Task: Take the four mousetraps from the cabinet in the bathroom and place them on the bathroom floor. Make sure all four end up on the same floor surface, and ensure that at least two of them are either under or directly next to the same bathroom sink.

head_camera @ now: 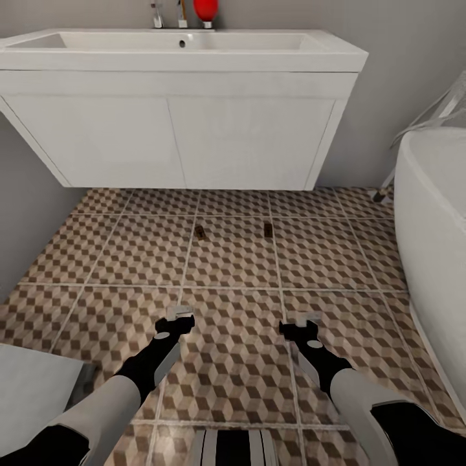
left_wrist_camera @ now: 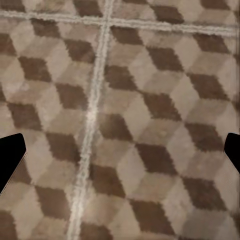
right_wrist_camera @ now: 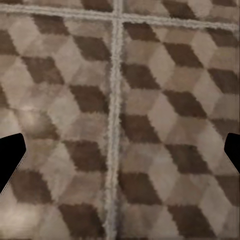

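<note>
Mousetraps — two of them — lie on the bathroom floor [head_camera: 233, 362] a little out from the front of the bathroom sink [head_camera: 181, 55], one [head_camera: 200, 232] below the vanity's middle and the other [head_camera: 267, 228] just beside it toward the bathtub [head_camera: 437, 213]. Both are tiny brown slabs, flat on the cube-patterned tiles, apart from each other and well apart from the robot's arms. The sink is a wide white basin on a wall-hung vanity, with a chrome tap [head_camera: 157, 14] and a red bottle [head_camera: 206, 10] at its back edge. Nearer the camera than the traps, the left hand [head_camera: 178, 318] and the right hand [head_camera: 305, 321] hang low over the tiles, pointing toward the sink. Each wrist camera looks down at bare tile and grout, with dark fingertips [left_wrist_camera: 11, 155] [right_wrist_camera: 11, 155] at the far edges of the picture — both hands are spread wide and carry nothing. A grey-white corner [head_camera: 39, 388] of some unit sits beside the left arm; what it is cannot be told. By my reading the task is about half done: two traps sit on the floor next to the sink, which likely meets the sink condition. Two more remain to be fetched from the cabinet and set on this same floor.
</note>
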Tool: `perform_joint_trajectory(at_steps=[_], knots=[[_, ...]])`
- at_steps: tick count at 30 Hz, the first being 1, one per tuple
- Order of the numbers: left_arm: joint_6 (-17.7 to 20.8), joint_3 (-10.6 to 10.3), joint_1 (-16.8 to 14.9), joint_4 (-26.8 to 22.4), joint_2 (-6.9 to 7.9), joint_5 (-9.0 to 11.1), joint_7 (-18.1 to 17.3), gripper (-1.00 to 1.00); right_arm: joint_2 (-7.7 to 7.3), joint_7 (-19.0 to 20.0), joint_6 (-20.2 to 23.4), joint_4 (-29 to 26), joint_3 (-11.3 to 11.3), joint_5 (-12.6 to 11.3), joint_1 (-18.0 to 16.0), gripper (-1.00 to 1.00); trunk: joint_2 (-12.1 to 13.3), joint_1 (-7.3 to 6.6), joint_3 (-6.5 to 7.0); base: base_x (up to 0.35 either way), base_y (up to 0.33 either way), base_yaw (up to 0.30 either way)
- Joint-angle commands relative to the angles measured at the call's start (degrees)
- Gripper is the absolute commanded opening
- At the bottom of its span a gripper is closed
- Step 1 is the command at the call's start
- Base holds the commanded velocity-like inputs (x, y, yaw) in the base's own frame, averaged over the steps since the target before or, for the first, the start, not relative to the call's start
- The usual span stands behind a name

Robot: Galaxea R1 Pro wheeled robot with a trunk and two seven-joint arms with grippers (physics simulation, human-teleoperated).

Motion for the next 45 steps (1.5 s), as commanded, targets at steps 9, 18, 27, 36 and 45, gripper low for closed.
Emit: perform_joint_trajectory(at_steps=[9, 18, 27, 36, 45], knots=[[0.1, 1.5, -0.1, -2.0, 0.09, -0.3, 1.3, 1.00, 0.61, -0.8, 0.9, -1.5, 0.9, -0.2, 0.0, 1.00, 0.0, -0.09, 0.63, 0.000, 0.000, 0.000], [0.7, 1.2, 0.0, -2.5, -0.17, -0.6, 1.4, 1.00, 0.55, -0.8, 1.8, 0.9, 0.7, -0.3, 0.0, 1.00, 0.0, -0.09, 0.63, 0.000, 0.000, 0.000], [0.8, 1.2, 0.0, -2.4, -0.19, -0.6, 1.4, 1.00, 0.53, -0.9, 2.1, 3.4, 0.6, -0.3, 0.0, 1.00, 0.0, -0.09, 0.63, 0.000, 0.000, 0.000], [0.8, 1.2, 0.0, -2.4, -0.20, -0.6, 1.3, 1.00, 0.52, -0.9, 2.1, 3.5, 0.6, -0.2, 0.0, 1.00, 0.0, -0.09, 0.63, 0.000, 0.000, 0.000], [0.8, 1.2, 0.1, -2.4, -0.20, -0.6, 1.3, 1.00, 0.52, -0.9, 2.1, 3.5, 0.6, -0.1, 0.0, 1.00, 0.1, -0.29, 2.40, 0.000, 0.000, 0.000]])
